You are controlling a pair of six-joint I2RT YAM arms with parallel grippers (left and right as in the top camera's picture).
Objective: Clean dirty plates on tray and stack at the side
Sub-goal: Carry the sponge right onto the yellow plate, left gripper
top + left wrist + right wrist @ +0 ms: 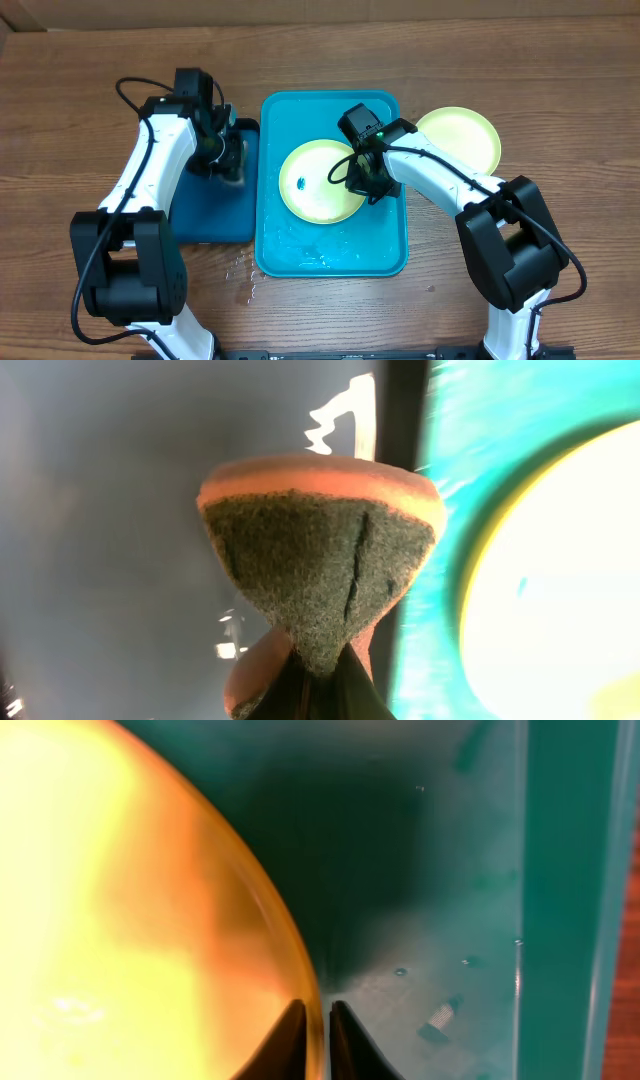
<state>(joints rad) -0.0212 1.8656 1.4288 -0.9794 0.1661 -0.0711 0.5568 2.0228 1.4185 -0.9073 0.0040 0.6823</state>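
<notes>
**Progress status: partly complete, judged from the present layout.**

1. **Plate in work.** One yellow-green plate (322,182) lies inside the turquoise tray (385,255), in its middle. A small blue smear (300,183) marks the left part of the plate, so cleaning of this plate is judged unfinished.

2. **Stack location.** A second yellow-green plate (460,135) lies on the worktop (80,90), just beside the tray's right rim and outside it. No smear shows on it from overhead, so it reads as cleaned and set aside. Whether another plate lies beneath it cannot be told.

3. **Right end effector** (365,180). It is closed on the right rim of the plate in the tray. The right wrist view shows the rim pinched between the two fingertips, with the wet tray floor beyond.

4. **Left end effector** (230,165). It is closed on a scouring sponge (320,560), orange foam with a dark abrasive face. The sponge is held over the dark-blue tray (210,220) to the left of the turquoise tray, apart from the plate.

5. **Work remaining.** The smear is to be wiped off, and the plate then goes onto the one at the side. No light blue plate is visible in any view.
</notes>
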